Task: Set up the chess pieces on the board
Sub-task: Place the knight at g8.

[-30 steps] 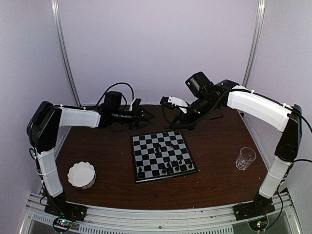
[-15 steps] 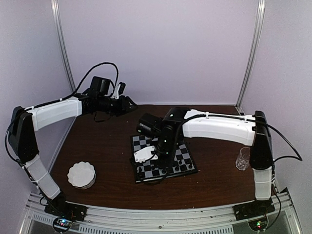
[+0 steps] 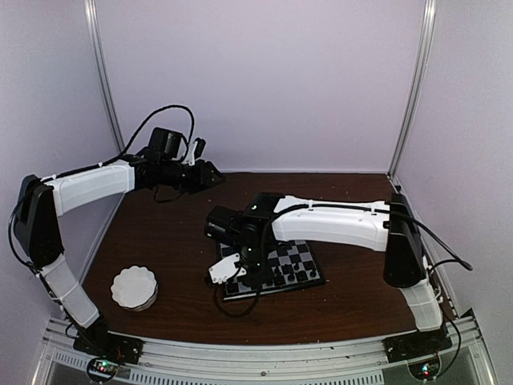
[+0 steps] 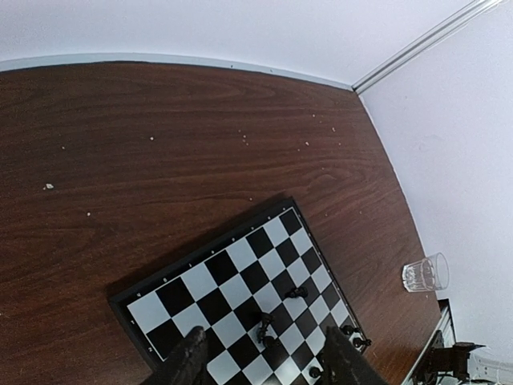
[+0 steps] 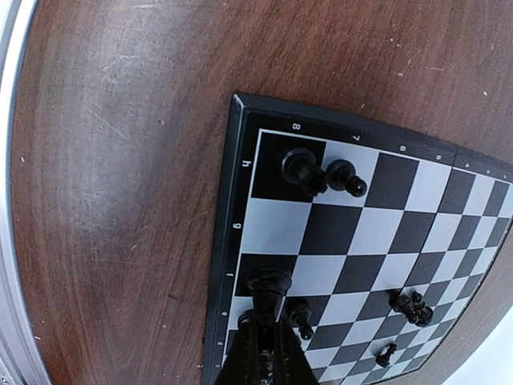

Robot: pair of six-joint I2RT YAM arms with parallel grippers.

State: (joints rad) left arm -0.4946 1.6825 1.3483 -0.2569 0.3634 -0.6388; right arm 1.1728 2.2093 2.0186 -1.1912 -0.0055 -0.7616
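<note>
Swinging further across, the right arm has carried the right gripper (image 3: 250, 277) from mid-board to the near left part of the board (image 3: 300, 258), while the left arm has hardly shifted.

From above, the left gripper (image 3: 210, 172) hangs high over the far left of the table (image 3: 160, 241), well apart from the board. A white scalloped dish (image 3: 134, 287) sits at the near left. A few black chess pieces (image 3: 290, 273) show on the board's near rows, right of the arm.

From the left wrist, the left gripper (image 4: 266, 365) has its fingers (image 4: 188, 361) spread apart with nothing between them. Below lie the board (image 4: 232, 293), scattered chess pieces (image 4: 264, 325) and, to the right, a drinking glass (image 4: 425, 274).

From the right wrist, the right gripper (image 5: 264, 341) has its fingers pressed together, tips against a black piece (image 5: 268, 282) on an edge square of the board (image 5: 353, 233). Whether that piece is pinched I cannot tell. Two more chess pieces (image 5: 321, 172) crowd the corner squares.
</note>
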